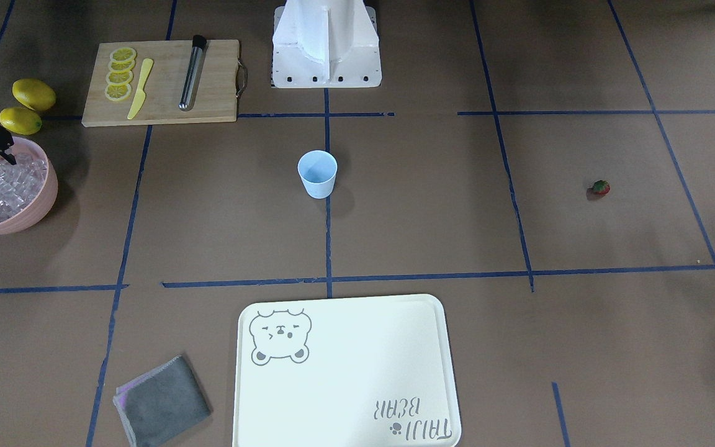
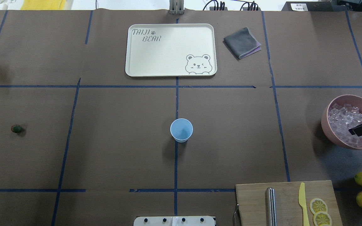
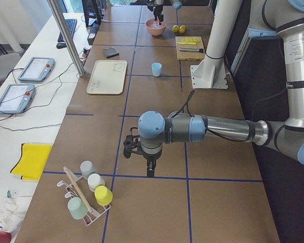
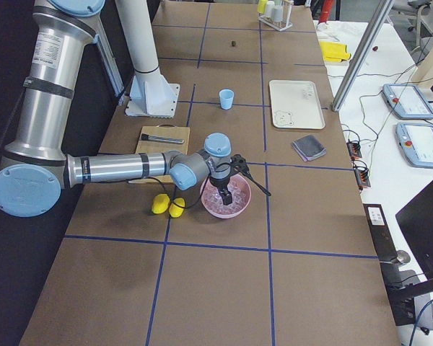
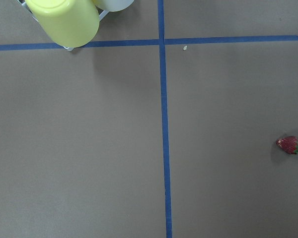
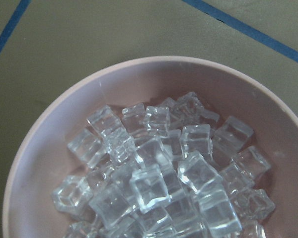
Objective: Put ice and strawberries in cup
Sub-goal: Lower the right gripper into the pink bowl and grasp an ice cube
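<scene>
Clear ice cubes (image 6: 154, 183) fill the pink bowl (image 6: 39, 148). The right gripper (image 2: 360, 114) hangs above them, jaws apart, partly cut off at the edge. The pale-blue cup (image 2: 181, 130) stands mid-table (image 2: 105, 141), well apart from the strawberry (image 1: 600, 187). Whether the jaws of the left gripper (image 3: 148, 162) are apart, I cannot tell.

**Silver, grey and pale blue, black at the tips**

You have two arms built alike. The near left arm (image 3: 223, 130) is a run of brushed silver metal tubes joined by grey housings, each closed with a round pale blue cap; a thin black cable loops off its wrist. Your right arm (image 4: 115, 168) shows the same colours, with small dark print on its upright tube. The left gripper (image 3: 149, 169) and right gripper (image 4: 226, 189) are black. The white pedestal (image 1: 326, 43) carries a row of dark bolts along its foot plate.
</scene>
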Controlling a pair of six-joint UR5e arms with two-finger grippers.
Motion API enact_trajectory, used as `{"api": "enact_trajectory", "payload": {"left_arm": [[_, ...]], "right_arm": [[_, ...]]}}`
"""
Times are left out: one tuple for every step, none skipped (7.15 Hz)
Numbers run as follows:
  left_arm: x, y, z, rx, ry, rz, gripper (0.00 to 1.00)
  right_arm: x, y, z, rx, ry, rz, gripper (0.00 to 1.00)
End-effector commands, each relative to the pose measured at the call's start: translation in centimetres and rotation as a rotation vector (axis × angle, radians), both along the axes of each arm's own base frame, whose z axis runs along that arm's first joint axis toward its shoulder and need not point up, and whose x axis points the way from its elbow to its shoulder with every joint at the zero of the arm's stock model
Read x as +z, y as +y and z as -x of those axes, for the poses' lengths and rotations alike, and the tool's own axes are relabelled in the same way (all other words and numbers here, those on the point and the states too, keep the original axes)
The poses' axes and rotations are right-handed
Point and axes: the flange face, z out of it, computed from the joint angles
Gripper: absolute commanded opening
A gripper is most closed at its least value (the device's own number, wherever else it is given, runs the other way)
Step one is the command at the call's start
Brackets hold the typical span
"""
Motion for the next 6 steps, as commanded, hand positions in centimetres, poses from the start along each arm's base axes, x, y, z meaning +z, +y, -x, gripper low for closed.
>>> {"api": "enact_trajectory", "payload": {"left_arm": [[0.03,0.00,0.00,0.000,0.000,0.001,1.00],[0.01,0.07,0.00,0.000,0.000,0.001,1.00],[0.01,0.07,0.00,0.000,0.000,0.001,1.00],[-0.06,0.06,0.00,0.000,0.000,-0.001,1.00],[-0.06,0.06,0.00,0.000,0.000,-0.001,1.00],[-0.06,0.06,0.00,0.000,0.000,-0.001,1.00]], "right_arm": [[0.29,0.15,0.21,-0.006,0.002,0.007,0.98],[0.27,0.15,0.21,-0.006,0.002,0.005,0.91],[0.18,0.16,0.22,-0.007,0.000,0.005,0.78],[0.16,0.19,0.24,-0.009,-0.004,0.007,0.55],[-0.01,0.17,0.20,-0.008,-0.006,0.005,0.39],[-0.05,0.23,0.17,-0.010,-0.008,0.003,0.33]]}}
